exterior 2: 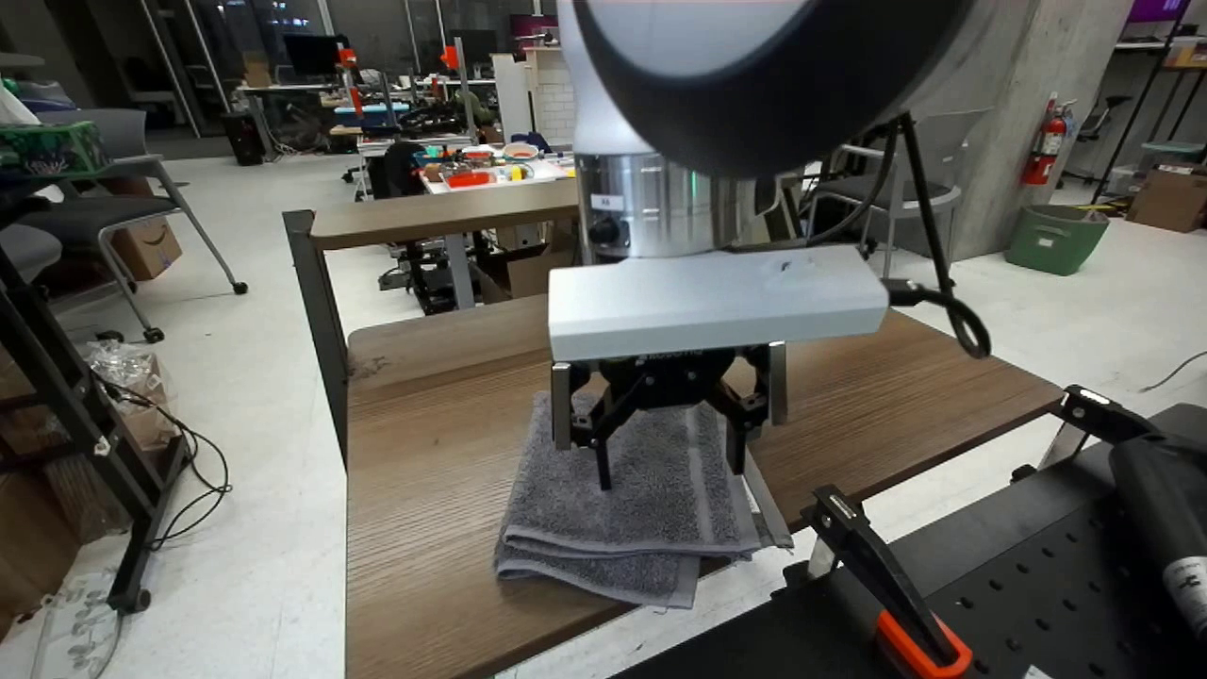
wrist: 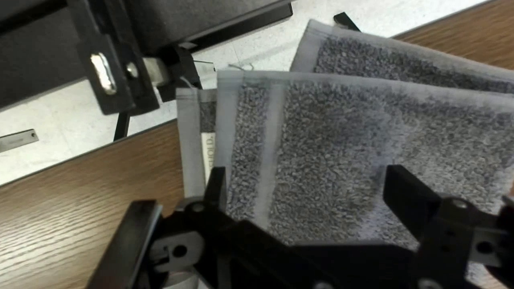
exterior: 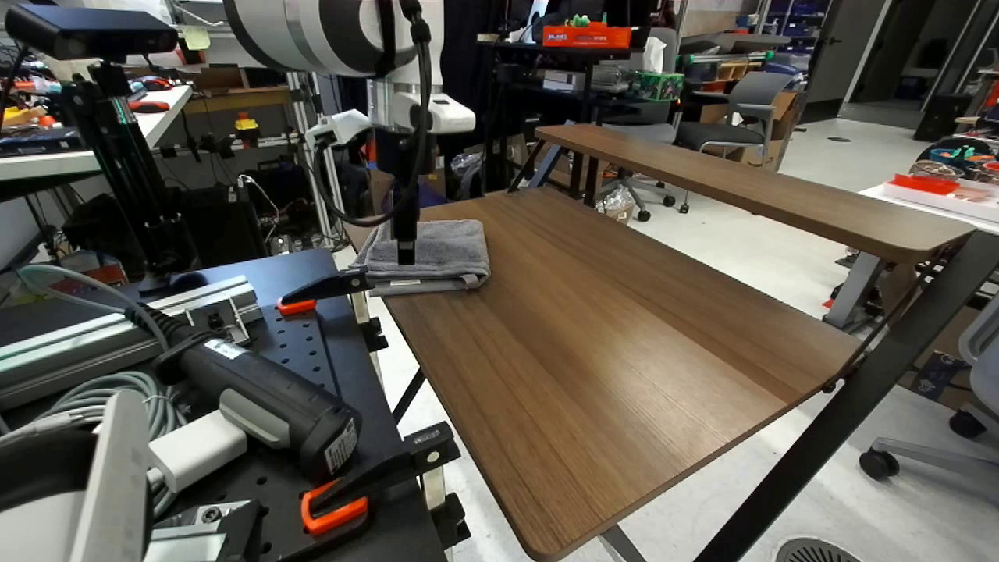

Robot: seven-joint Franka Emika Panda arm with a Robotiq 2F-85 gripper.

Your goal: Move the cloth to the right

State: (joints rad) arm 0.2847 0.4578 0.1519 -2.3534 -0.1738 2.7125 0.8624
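The grey folded cloth lies on the brown table at its far end, near the black bench, in an exterior view. It also shows beneath the gripper in an exterior view, with layered edges hanging slightly past the table edge. My gripper points down over the cloth, with its fingers wide apart and nothing between them. In the wrist view the cloth fills the middle, and the open gripper spans part of it. I cannot tell whether the fingertips touch the fabric. The arm hides part of the cloth.
The brown table has a raised shelf along one long side. A black bench stands beside it across a narrow gap. Clamps with orange handles stick out from the bench, and a black handheld device lies on it.
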